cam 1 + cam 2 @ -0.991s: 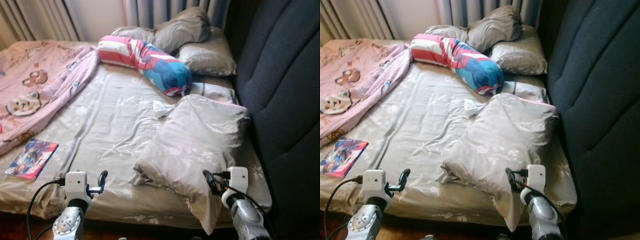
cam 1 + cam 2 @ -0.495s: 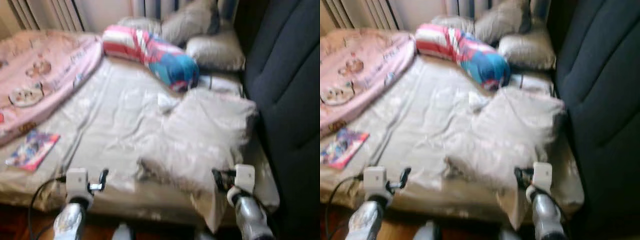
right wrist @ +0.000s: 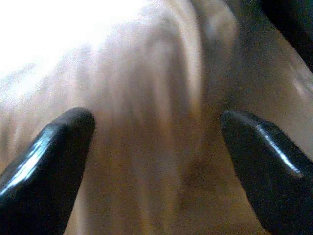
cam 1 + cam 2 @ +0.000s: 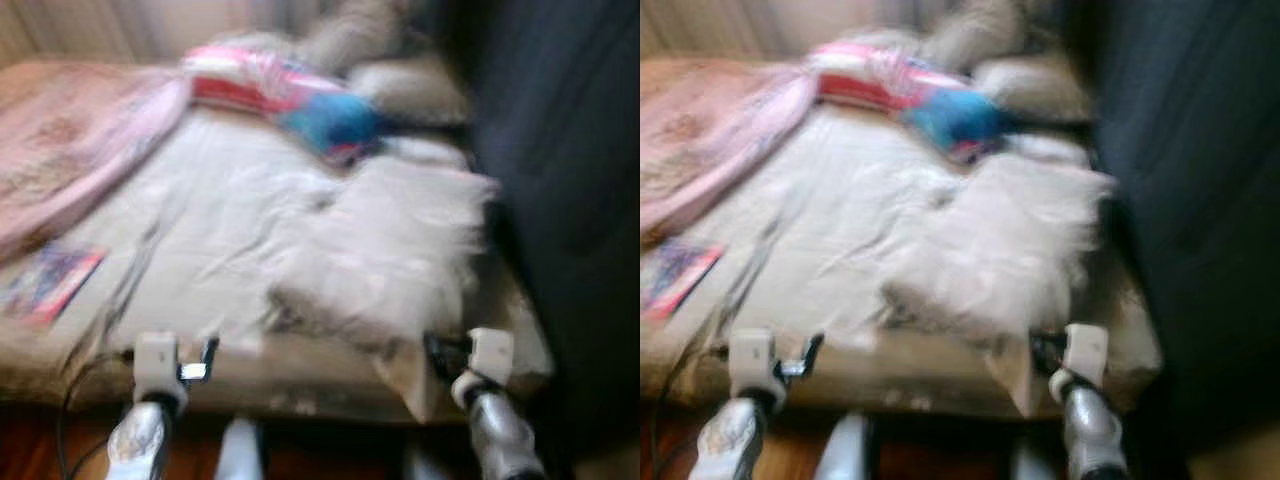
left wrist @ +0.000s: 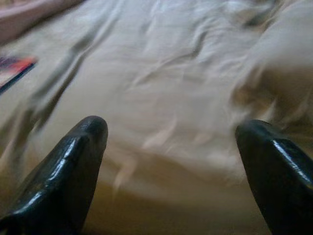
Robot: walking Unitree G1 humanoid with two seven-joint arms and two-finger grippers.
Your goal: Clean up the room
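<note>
Facing the robot is a bed (image 4: 200,250) covered with a creased grey sheet; both head views are blurred. A dark padded headboard (image 4: 560,180) runs along the right side of the bed. A pink blanket (image 4: 70,150) lies bunched on the far left part of the mattress. A large grey pillow (image 4: 390,250) lies near the front right corner, tilted, with one corner hanging over the front edge of the bed. Further back, a red, white and blue bolster (image 4: 290,95) lies across the bed, with more grey pillows (image 4: 400,85) behind it against the headboard. A small colourful book (image 4: 50,285) lies flat near the front left edge, just below the blanket.

The left gripper (image 5: 171,142) is held in front of the bed's front edge, its two fingers spread wide apart and holding nothing, pointing at bare sheet. The right gripper (image 3: 156,132) is held just beside the hanging pillow corner, its fingers likewise spread wide and holding nothing.
</note>
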